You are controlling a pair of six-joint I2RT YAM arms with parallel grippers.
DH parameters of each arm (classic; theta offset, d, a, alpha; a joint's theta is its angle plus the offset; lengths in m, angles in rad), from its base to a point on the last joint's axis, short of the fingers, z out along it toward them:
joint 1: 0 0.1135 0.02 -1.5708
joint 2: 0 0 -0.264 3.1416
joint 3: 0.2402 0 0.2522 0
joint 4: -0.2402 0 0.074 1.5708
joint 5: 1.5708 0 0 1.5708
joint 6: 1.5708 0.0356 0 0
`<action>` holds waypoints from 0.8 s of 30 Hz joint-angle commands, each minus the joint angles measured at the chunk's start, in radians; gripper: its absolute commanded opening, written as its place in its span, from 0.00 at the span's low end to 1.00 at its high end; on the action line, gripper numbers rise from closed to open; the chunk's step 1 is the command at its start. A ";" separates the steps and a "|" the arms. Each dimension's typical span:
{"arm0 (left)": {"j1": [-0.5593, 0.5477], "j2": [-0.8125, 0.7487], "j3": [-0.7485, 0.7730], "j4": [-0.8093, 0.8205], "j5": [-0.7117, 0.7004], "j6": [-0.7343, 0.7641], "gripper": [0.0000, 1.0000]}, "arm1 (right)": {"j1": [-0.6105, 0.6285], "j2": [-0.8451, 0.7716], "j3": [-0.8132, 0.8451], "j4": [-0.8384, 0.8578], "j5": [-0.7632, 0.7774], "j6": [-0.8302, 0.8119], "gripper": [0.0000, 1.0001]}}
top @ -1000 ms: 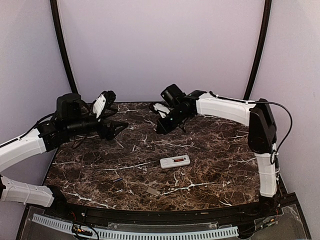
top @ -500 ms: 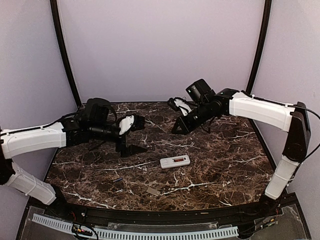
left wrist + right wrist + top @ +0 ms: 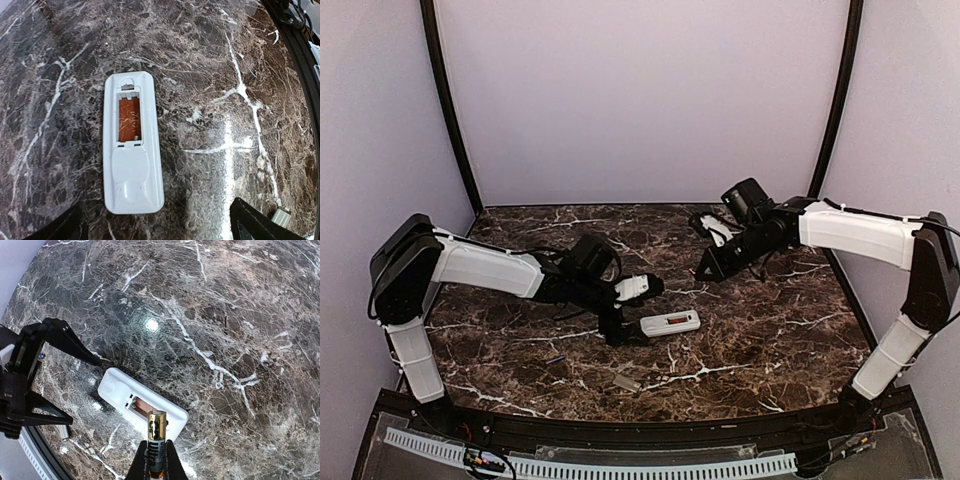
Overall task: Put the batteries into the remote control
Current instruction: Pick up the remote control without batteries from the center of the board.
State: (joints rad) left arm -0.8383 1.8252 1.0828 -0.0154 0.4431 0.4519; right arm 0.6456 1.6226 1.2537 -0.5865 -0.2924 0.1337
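The white remote control (image 3: 670,323) lies mid-table, back up, with its orange bay (image 3: 129,119) open and no cell in it. It also shows in the right wrist view (image 3: 142,407). My left gripper (image 3: 623,330) is open and hovers just left of the remote, its fingers (image 3: 255,225) spread wide past the remote's closed end. My right gripper (image 3: 704,270) hangs above the table, behind and to the right of the remote, shut on a black-and-gold battery (image 3: 156,437) that points left. A second slim dark battery (image 3: 556,359) lies on the table front left.
A small flat grey cover piece (image 3: 625,383) lies near the front edge, also in the left wrist view (image 3: 280,216). The marble table's black rim (image 3: 650,428) runs along the front. Lilac walls close in the back and sides.
My left arm has swung right and forward from the back left to the remote. My right gripper has moved right with the battery still in it.
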 commanded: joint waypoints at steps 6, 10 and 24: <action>-0.024 0.113 0.057 0.045 -0.068 0.000 0.88 | -0.041 -0.061 -0.093 0.065 -0.028 -0.043 0.00; -0.026 0.138 0.057 0.046 -0.082 0.015 0.77 | -0.042 -0.064 -0.104 0.071 -0.020 -0.074 0.00; -0.026 0.205 0.075 0.040 -0.113 0.062 0.45 | -0.041 -0.065 -0.095 0.051 -0.045 -0.089 0.00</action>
State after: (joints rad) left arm -0.8623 2.0048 1.1439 0.0635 0.3496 0.4698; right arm 0.6048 1.5833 1.1625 -0.5442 -0.3252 0.0620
